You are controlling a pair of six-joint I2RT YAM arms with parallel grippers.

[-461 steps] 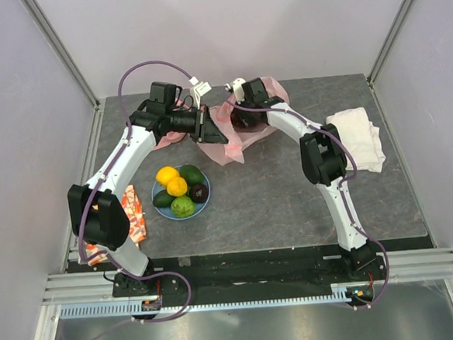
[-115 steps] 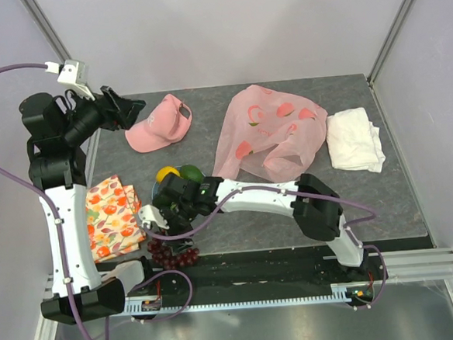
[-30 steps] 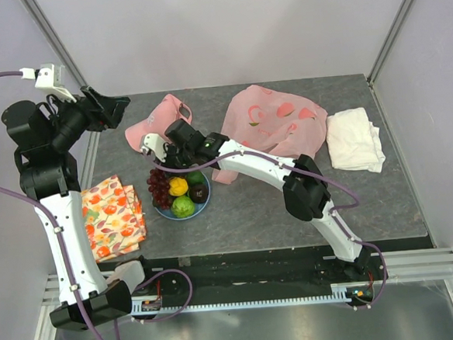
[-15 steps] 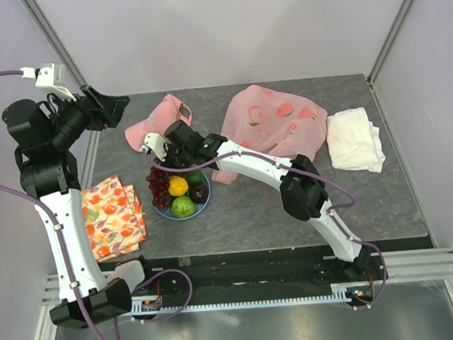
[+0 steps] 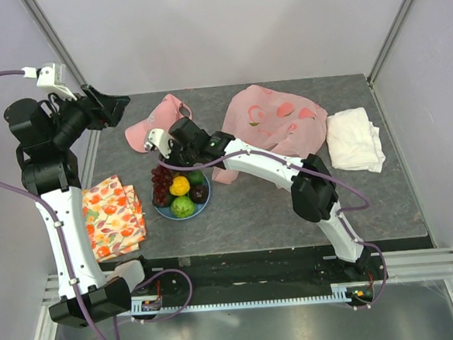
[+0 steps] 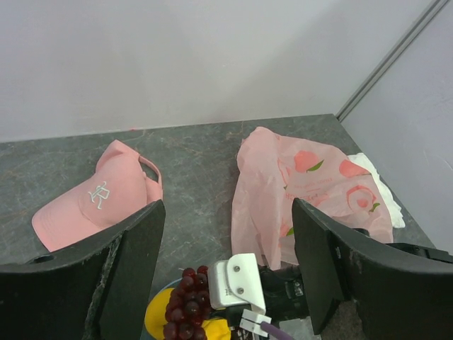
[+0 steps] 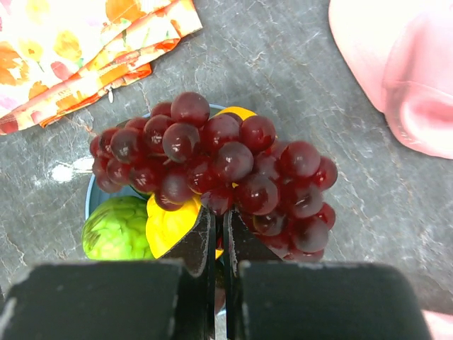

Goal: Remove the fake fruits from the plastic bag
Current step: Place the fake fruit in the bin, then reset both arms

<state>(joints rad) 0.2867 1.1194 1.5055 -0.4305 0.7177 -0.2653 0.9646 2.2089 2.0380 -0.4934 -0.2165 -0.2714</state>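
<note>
The right gripper (image 7: pixel 219 216) is over the plate (image 5: pixel 166 213), its fingers squeezed to a thin slit with their tips buried in the grapes (image 7: pixel 219 166), which it grips from above. The bunch sits on the plate's left side, over the rim there and touching the lemon (image 7: pixel 170 223) at the plate's middle. The green fruit (image 7: pixel 113 230) lies at the plate's near edge, just beside the lemon. A dark purple fruit (image 5: pixel 199 194) is on the plate's right side, and an avocado (image 5: pixel 196 177) shows at its far edge, partly under the right arm. The bag (image 5: pixel 274 128) lies flat on the table (image 5: pixel 253 215), its near corner close to the plate, beyond it and to its right; whether any fruit is inside it I cannot tell. The left gripper (image 6: pixel 228 212) is raised high, far to the left of the plate and beyond it, with its jaws spread wide and nothing between them. A pink cap (image 5: pixel 152 127) lies just beyond the plate. A patterned cloth (image 5: pixel 113 217) lies near the plate's left side, and a white cloth (image 5: pixel 354 139) lies far to the plate's right, just past the bag.
</note>
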